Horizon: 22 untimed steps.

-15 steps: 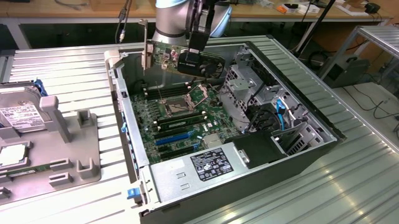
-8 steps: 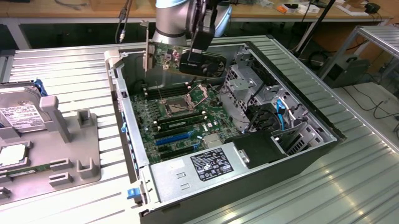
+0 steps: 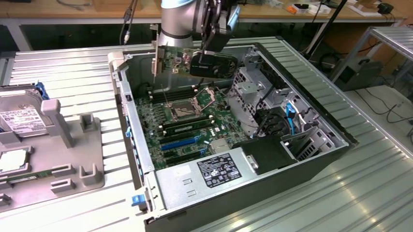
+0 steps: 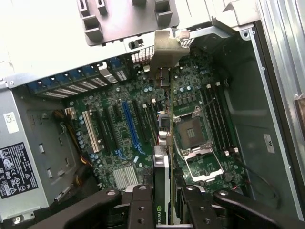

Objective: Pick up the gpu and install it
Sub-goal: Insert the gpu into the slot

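The gripper (image 3: 205, 64) hangs over the far end of the open computer case (image 3: 335, 130). Its jaws are partly closed and clamped on the gpu (image 3: 173, 57), with one finger on each face of the card. The gpu is held on edge in the air, clear of the motherboard (image 3: 187, 121) and above its far part, near the CPU socket (image 3: 185, 108). In the exterior view the green circuit board faces the camera, and the silver bracket (image 3: 156, 54) is at the end toward the exterior view's left. The wrist view looks down along the card's thin edge. There the card runs between the black fingers (image 4: 140, 207), with its bracket end toward the case's slotted rear wall. The blue expansion slot (image 4: 131, 126) lies beside the card's line, apart from it. The power supply (image 3: 206, 176) sits at the case's near end. A hard drive (image 3: 19, 118) rests in a gray fixture (image 3: 77, 145) on the exterior view's left, well apart from the case.
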Motion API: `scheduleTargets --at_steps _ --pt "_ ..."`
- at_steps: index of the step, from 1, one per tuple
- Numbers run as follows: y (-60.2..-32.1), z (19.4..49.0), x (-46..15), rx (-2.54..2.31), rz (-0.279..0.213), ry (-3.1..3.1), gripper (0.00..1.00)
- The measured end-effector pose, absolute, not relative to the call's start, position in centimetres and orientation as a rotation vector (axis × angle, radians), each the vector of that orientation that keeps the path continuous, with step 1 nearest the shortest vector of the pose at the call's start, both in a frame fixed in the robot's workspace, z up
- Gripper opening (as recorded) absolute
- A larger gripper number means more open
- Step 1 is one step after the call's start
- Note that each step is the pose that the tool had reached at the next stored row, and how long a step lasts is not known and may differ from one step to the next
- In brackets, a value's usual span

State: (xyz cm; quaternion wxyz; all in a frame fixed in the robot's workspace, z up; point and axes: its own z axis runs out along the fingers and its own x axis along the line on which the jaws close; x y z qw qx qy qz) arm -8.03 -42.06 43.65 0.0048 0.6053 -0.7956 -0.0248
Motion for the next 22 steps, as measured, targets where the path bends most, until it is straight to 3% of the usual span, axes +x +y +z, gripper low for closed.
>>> scheduleTargets --at_steps 22 --pt "-42.1 43.7 -6.0 2.115 -0.076 -2.303 0.27"
